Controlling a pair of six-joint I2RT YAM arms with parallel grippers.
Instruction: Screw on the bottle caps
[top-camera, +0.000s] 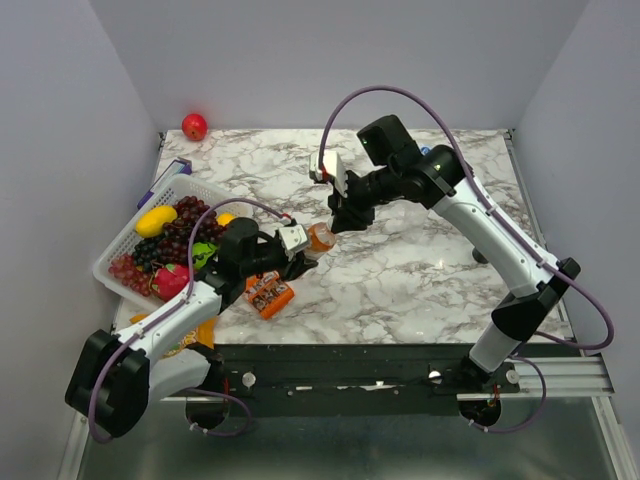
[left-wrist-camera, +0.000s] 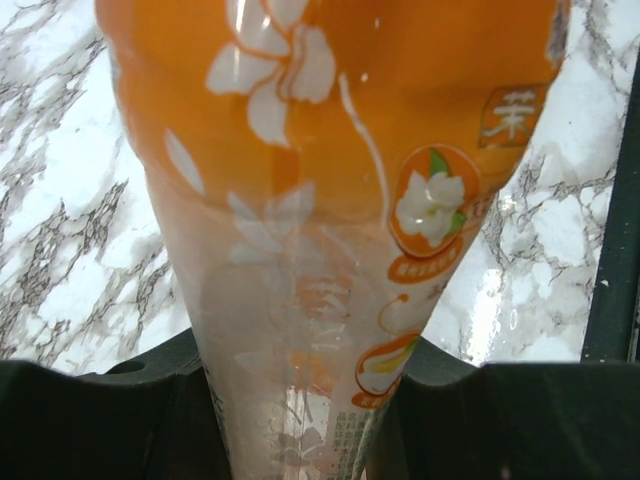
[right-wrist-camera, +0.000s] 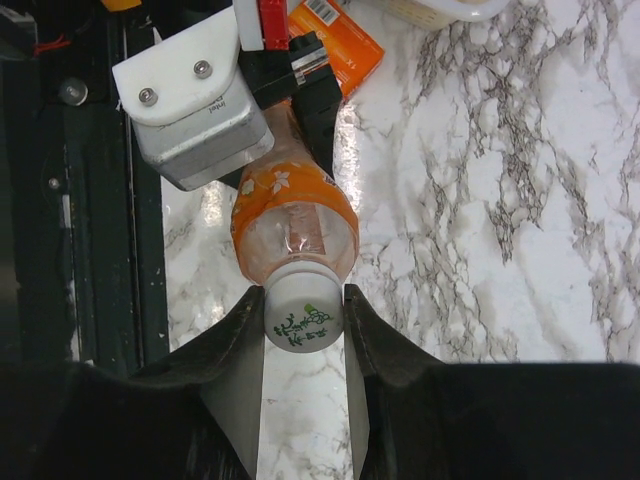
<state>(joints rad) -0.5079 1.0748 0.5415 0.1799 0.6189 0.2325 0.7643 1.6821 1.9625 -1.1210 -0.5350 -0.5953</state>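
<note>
Right wrist view: right gripper clamped on whitish cap sitting on orange bottle neck; left gripper clamped round bottle body, just beside fruit basket.

My top view looks down from high behind me, the orange bottle small at mid-frame. My left wrist camera sits hard against that bottle's label, while my right wrist camera faces its cap from close above. All three views share the bottle.
</note>
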